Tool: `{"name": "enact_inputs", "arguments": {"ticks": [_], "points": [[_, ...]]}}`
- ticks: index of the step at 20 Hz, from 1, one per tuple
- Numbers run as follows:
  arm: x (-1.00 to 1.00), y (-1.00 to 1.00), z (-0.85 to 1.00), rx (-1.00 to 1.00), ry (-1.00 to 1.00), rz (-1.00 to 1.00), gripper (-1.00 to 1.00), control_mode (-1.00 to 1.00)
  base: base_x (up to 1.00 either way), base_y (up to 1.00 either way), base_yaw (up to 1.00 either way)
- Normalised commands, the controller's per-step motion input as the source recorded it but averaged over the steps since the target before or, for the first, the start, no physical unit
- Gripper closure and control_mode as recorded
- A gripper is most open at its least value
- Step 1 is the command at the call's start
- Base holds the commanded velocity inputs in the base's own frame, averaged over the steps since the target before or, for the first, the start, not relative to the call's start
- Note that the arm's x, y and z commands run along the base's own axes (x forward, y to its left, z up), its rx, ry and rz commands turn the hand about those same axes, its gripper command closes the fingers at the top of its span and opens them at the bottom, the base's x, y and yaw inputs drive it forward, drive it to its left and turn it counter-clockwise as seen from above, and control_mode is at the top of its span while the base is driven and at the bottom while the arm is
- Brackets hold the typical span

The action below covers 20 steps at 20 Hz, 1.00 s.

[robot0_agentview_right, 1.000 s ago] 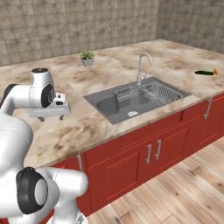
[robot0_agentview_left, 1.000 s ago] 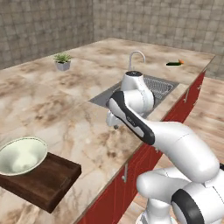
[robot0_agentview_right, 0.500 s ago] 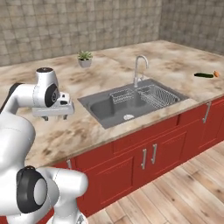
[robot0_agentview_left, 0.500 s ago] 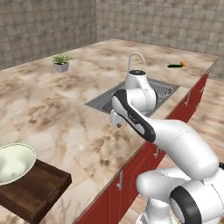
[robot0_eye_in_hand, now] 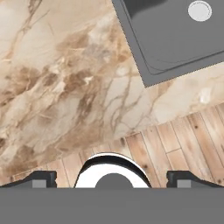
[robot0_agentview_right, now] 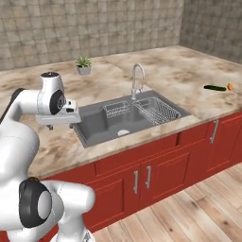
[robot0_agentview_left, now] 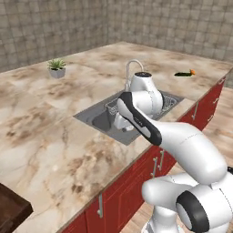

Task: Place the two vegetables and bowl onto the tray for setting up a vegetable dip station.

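Observation:
A dark green cucumber (robot0_agentview_left: 183, 73) (robot0_agentview_right: 215, 88) and an orange carrot (robot0_agentview_left: 192, 71) (robot0_agentview_right: 229, 87) lie side by side on the far right of the marble counter. Only a dark brown corner of the tray (robot0_agentview_left: 11, 211) shows, at the bottom left of the left base view. The bowl is out of view. My gripper (robot0_agentview_right: 59, 126) (robot0_eye_in_hand: 113, 178) hangs over the counter's front edge, just left of the sink. It points down, and its fingertips (robot0_eye_in_hand: 41, 178) stand wide apart and open with nothing between them. The vegetables are far to its right.
A grey sink (robot0_agentview_right: 118, 125) (robot0_eye_in_hand: 175, 39) with a faucet (robot0_agentview_right: 137, 78) and a wire dish rack (robot0_agentview_right: 158, 109) is set into the counter. A potted plant (robot0_agentview_left: 57, 68) stands at the back. Red cabinets (robot0_agentview_right: 142, 175) and wood floor (robot0_eye_in_hand: 175, 140) lie below the counter's edge.
The whole picture has shifted: the base has driven right along the counter. The tray and bowl have slid out at the left, and the vegetables appear nearer. The gripper stays open.

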Motion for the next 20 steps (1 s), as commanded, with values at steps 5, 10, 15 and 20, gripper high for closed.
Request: {"name": "enact_inputs", "arguments": {"ticks": [5,10,15,20], "points": [[0.00,0.00,0.00,0.00,0.00,0.00,-1.00,1.00,0.04,-0.79,0.19],[0.00,0.00,0.00,0.00,0.00,0.00,-1.00,1.00,0.33,-0.69,0.17],[0.00,0.00,0.00,0.00,0.00,0.00,-1.00,1.00,0.52,-0.63,0.19],[0.00,0.00,0.00,0.00,0.00,0.00,-1.00,1.00,0.24,-0.70,0.20]]}}
